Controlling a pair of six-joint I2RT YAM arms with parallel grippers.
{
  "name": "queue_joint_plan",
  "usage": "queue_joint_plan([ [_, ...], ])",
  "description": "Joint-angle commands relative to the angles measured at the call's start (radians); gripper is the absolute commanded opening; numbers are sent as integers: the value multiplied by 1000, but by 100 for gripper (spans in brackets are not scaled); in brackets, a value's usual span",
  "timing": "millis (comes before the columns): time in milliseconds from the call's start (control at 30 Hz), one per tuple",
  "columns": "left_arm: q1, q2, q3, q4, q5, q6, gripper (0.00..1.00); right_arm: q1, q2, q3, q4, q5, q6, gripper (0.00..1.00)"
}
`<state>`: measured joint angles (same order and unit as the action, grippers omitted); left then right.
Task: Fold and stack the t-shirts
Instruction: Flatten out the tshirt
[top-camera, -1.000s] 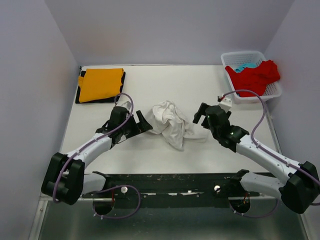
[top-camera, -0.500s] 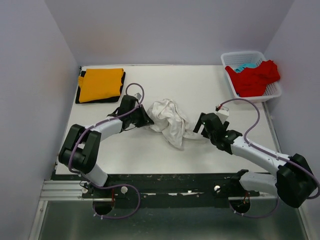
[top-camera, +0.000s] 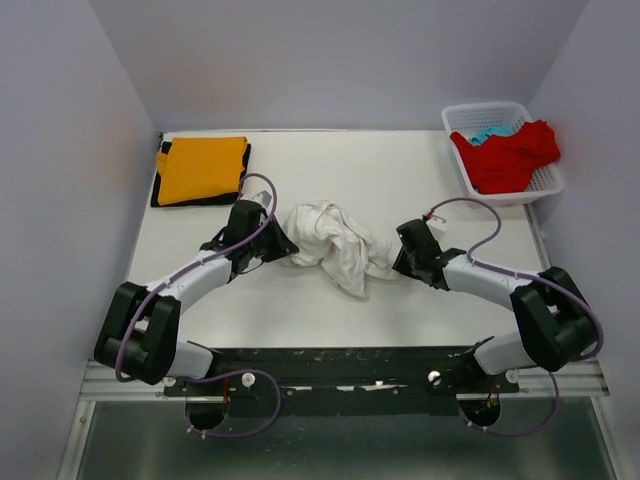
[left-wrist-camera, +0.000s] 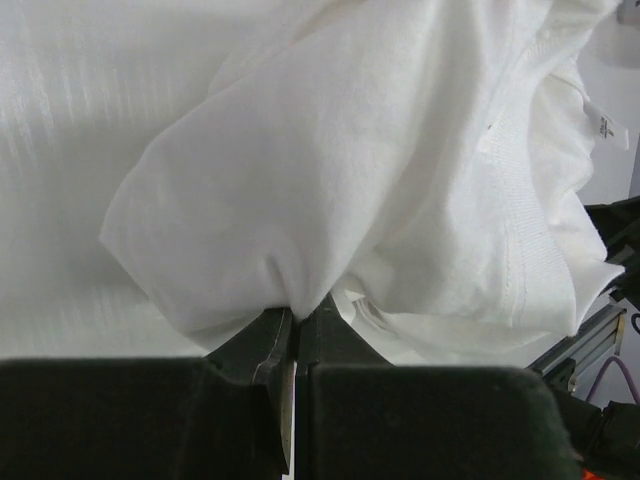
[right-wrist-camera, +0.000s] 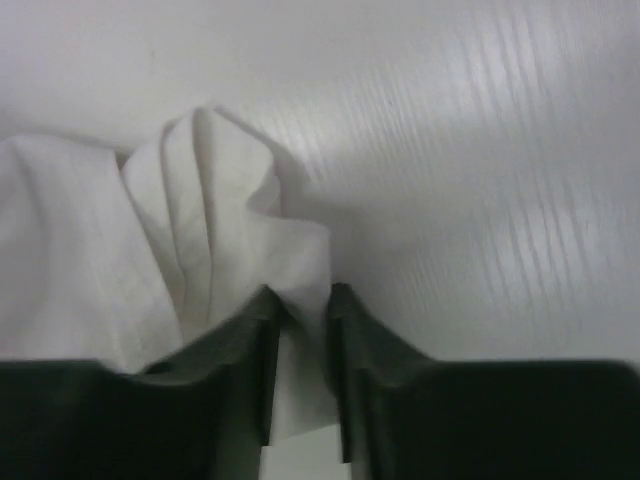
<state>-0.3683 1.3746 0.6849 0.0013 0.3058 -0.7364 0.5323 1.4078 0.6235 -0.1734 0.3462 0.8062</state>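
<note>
Both arms are getting down low and biting in now: the left pincer (left-wrist-camera: 295, 322) is clenching a fold on the left edge of the white shirt (top-camera: 335, 245), and the right pincer (right-wrist-camera: 298, 305) is pinching its right edge. A second ago both were hovering just off the heap, gripping nothing. The shirt is lying crumpled mid-tabletop (top-camera: 400, 180), nudged slightly left, so this is looking like the grab for spreading it flat.

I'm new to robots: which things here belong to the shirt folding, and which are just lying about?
Part of the job: white shirt, pinched by left gripper and right gripper; orange shirt on black shirt; red shirt and light blue shirt in the basket.
Just there: basket, table.
</note>
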Motion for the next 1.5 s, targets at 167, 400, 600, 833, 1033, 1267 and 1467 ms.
queue_joint_plan([
  [167,-3,-214,95,-204,-199,82,0,3,20,195,-22,124,-90,1],
  [400,-1,-519,225,-383,-444,118,0,2,-237,367,-73,461,-231,1],
  [600,-1,-740,324,-474,-536,155,0,1,-424,471,-27,478,-386,1],
  [833,-1,-963,430,-493,-444,207,0,1,-596,622,-63,336,-443,1],
  [1033,-1,-1054,440,-410,-216,204,0,1,-704,685,-88,138,-431,1],
  [1267,-1,-974,424,-462,-328,178,0,1,-690,638,-146,235,-390,1],
  [1467,8,-614,351,-464,-538,175,0,1,-556,436,-232,492,-246,1],
])
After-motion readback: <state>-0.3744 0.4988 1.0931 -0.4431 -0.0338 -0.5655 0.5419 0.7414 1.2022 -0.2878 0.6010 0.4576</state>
